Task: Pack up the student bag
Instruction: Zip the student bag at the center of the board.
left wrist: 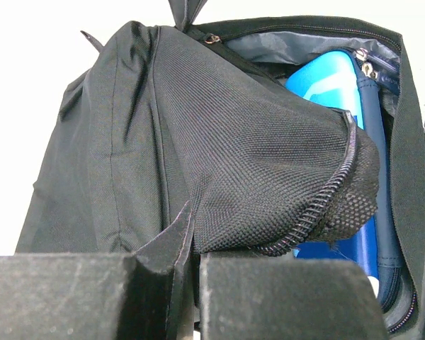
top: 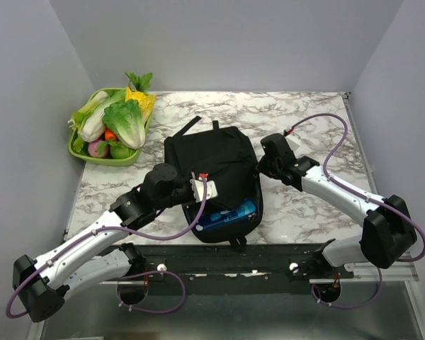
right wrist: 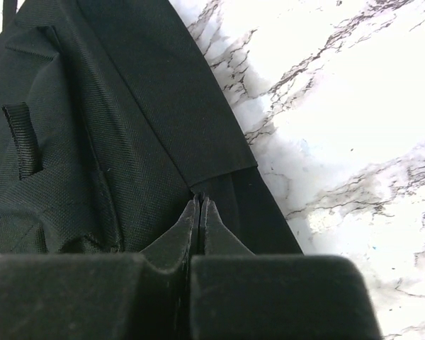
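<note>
Both left hand (left wrist: 196, 263) and right hand (right wrist: 198, 216) pinch student bag (top: 214, 157) fabric.

In my left wrist view the bottom edge cuts off my left gripper (left wrist: 168, 262); only the blurred finger ends show. The raised flap of the student bag (left wrist: 198, 142) covers a big part of the blue object (left wrist: 324, 83) inside, so I cannot tell what it is. In my right wrist view the right gripper (right wrist: 199, 207) is black against black cloth, and the pinched fold is hardly visible. From above, the fingertips of both grippers are hidden.
</note>
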You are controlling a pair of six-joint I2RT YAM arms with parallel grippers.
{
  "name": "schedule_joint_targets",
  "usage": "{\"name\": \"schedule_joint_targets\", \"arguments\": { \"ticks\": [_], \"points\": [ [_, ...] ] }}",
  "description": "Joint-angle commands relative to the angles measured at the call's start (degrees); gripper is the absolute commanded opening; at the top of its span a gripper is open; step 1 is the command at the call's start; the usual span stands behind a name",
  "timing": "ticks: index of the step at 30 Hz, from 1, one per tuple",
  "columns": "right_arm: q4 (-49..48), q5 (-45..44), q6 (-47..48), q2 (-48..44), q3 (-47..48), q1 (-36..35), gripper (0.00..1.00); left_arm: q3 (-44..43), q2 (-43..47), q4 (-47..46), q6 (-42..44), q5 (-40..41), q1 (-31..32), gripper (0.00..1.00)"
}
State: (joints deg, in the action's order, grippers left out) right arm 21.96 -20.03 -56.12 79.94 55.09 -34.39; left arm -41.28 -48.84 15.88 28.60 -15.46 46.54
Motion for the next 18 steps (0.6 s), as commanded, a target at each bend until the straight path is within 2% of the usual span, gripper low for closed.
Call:
{"name": "schedule_joint_targets", "arguments": {
  "ticks": [1,9,11,13,15,16,18],
  "points": [
    [-0.86,-3.96,1.36,-2.85,-1.21,0.29,0.01,1.02,1.47,-2.43,-1.18,-2.38,0.48,0.08],
    [-0.07,-4.31,2.59,-8.30,-3.14,0.29,0.00,1.37,1.47,-2.96,-1.00,-2.55,0.56,0.09],
    [-0.16,-3.18,3.20,-9.88,-3.50,0.29,0.00,0.94,1.47,-2.52,-1.09,-2.81,0.48,0.18],
    [0.19,-2.12,4.78,-10.33,-2.97,0.29,0.01,0.32,1.38,-1.47,-0.39,-4.31,0.48,0.35],
    [0.28,0.16,6.45,-10.42,-2.18,0.20,0.00,-1.43,1.12,0.72,-0.04,-5.36,0.56,0.42],
    [0.63,0.86,7.50,-10.25,-1.92,0.29,0.00,-2.13,0.94,1.52,0.14,-6.93,0.65,0.53],
    [2.12,2.36,8.04,-9.63,-0.87,0.29,0.00,-3.81,0.76,3.45,0.67,-8.52,0.65,0.55]
  ]
}}
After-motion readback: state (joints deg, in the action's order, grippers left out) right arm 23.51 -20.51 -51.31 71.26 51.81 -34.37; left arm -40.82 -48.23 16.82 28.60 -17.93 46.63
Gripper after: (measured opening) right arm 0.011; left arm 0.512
